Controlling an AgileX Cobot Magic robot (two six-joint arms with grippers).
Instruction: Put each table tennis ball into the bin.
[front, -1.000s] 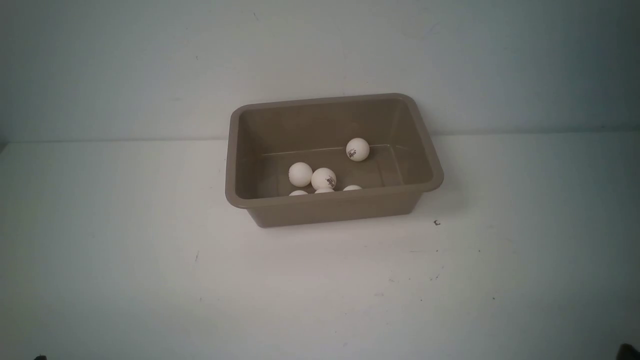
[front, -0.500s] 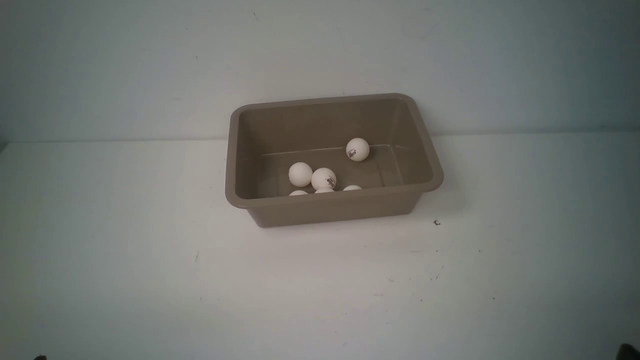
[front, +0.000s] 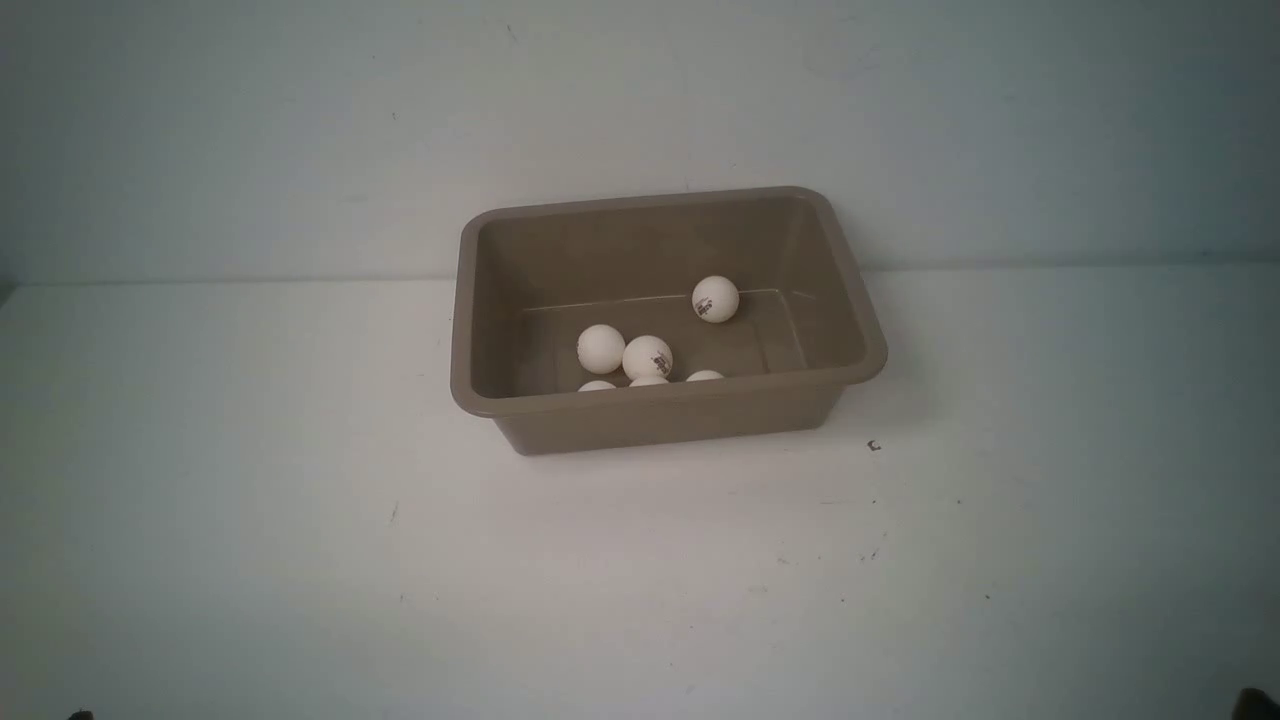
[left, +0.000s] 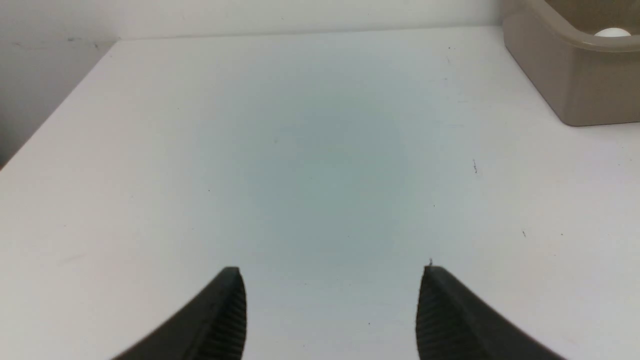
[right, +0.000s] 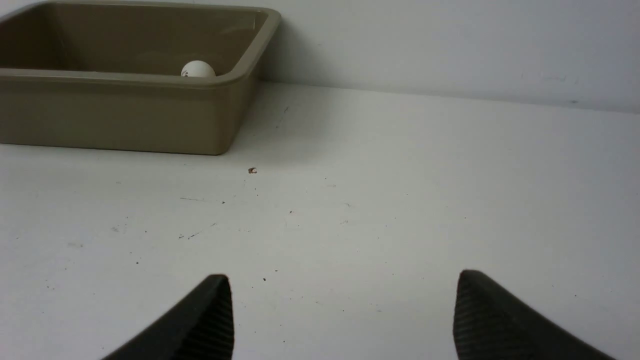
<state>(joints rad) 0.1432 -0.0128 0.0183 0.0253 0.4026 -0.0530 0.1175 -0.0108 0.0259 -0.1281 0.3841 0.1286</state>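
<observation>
The taupe-brown bin (front: 660, 415) stands at the back middle of the white table. Several white table tennis balls lie inside it: one near the far wall (front: 715, 298), a touching pair in the middle (front: 601, 348) (front: 647, 357), and the tops of others peeking over the near rim (front: 704, 376). My left gripper (left: 331, 280) hangs open over bare table, the bin (left: 575, 85) well off to one side. My right gripper (right: 342, 287) is open too, with nothing between its fingers; the bin (right: 115, 115) and one ball (right: 198, 69) show beyond it.
A wall rises just behind the bin. A tiny dark speck (front: 873, 446) lies on the table near the bin's front right corner. The table's left edge (left: 55, 120) shows in the left wrist view.
</observation>
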